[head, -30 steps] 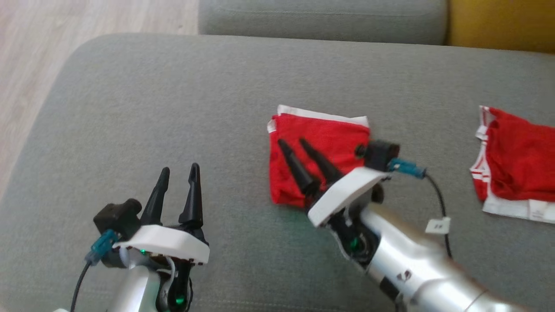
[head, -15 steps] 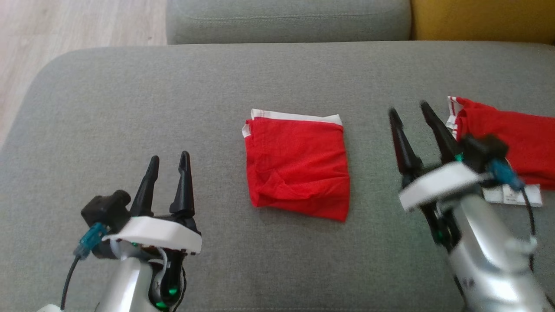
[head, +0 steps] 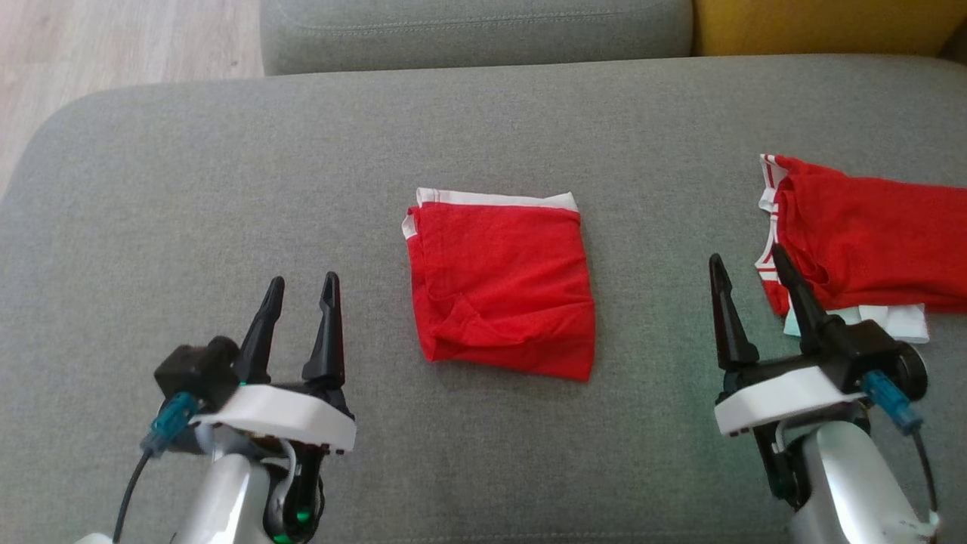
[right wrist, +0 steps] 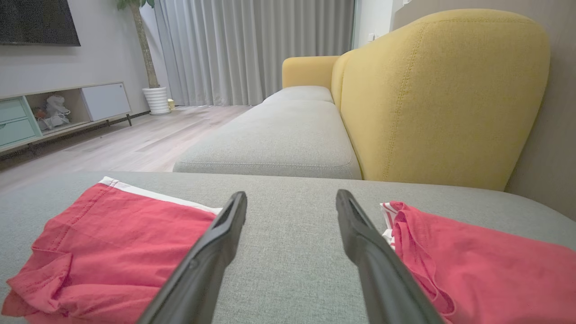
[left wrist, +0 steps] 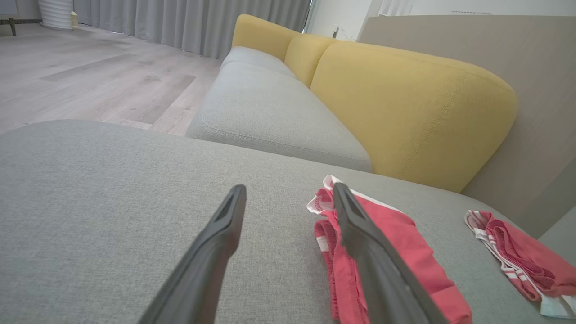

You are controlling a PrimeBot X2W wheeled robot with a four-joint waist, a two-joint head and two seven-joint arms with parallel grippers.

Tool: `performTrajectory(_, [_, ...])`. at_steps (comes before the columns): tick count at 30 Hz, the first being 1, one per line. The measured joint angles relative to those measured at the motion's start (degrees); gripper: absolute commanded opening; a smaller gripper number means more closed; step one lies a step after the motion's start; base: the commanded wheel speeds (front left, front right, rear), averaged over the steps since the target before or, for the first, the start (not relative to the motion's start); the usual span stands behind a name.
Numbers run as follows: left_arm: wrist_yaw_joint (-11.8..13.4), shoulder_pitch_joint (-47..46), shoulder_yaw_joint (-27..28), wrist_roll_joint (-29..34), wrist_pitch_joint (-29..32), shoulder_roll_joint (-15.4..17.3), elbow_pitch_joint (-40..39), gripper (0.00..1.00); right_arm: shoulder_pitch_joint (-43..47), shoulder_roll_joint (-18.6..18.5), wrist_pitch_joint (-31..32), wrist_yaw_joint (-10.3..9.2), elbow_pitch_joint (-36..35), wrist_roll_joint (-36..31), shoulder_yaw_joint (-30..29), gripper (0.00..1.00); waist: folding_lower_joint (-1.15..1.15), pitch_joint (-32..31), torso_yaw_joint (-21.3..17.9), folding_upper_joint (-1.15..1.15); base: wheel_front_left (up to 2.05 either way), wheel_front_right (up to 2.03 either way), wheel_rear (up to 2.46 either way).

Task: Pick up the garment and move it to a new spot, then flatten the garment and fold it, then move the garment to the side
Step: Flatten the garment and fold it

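Note:
The garment [head: 502, 291], red with a white band along its far edge, lies folded in a rough square mid-cushion, and nothing touches it. My left gripper [head: 304, 279] stands open to its left, a hand's width away, with nothing between the fingers. My right gripper [head: 746, 255] is open and empty to its right, in the gap between it and a second red garment [head: 869, 242]. The left wrist view looks past its open gripper [left wrist: 289, 188] at the folded garment [left wrist: 405, 243]. In the right wrist view, the open gripper [right wrist: 291, 194] has the folded garment [right wrist: 112, 234] on its left.
The second red garment [right wrist: 472, 270], with white striped trim, lies folded in layers near the right end of the grey sofa cushion [head: 227, 189]. A yellow backrest [head: 816, 26] rises at the far right. Another grey seat cushion [head: 476, 30] lies beyond, with wooden floor [head: 113, 38] at the left.
My right gripper has left its place over the folded garment and swung right and back to the gap beside the second garment. The head camera also shifted. The left gripper stayed put.

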Motion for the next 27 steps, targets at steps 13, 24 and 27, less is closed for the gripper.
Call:
performTrajectory(13, [0.00, -0.15, -1.21, -1.33, 0.00, 0.00, -0.08, 1.00, -2.10, 0.22, 0.23, 0.00, -1.30, 0.04, 6.35, 0.00, 0.00, 2.04, 4.10, 0.00, 0.00, 0.00, 0.00])
performTrajectory(24, [0.08, -0.50, -2.45, -2.04, 0.00, 0.00, -0.12, 1.00, -8.79, 0.20, 1.32, 0.00, 8.57, -0.40, 14.46, 0.00, 0.00, 3.85, 11.24, 0.00, 0.00, 0.00, 0.00])
performTrajectory(27, [0.09, -0.91, -2.70, -2.22, 0.00, 0.00, -0.09, 1.00, -11.09, 0.11, 1.67, 0.00, 12.99, -0.48, 15.73, 0.00, 0.00, 4.27, 13.00, 0.00, 0.00, 0.00, 0.00])
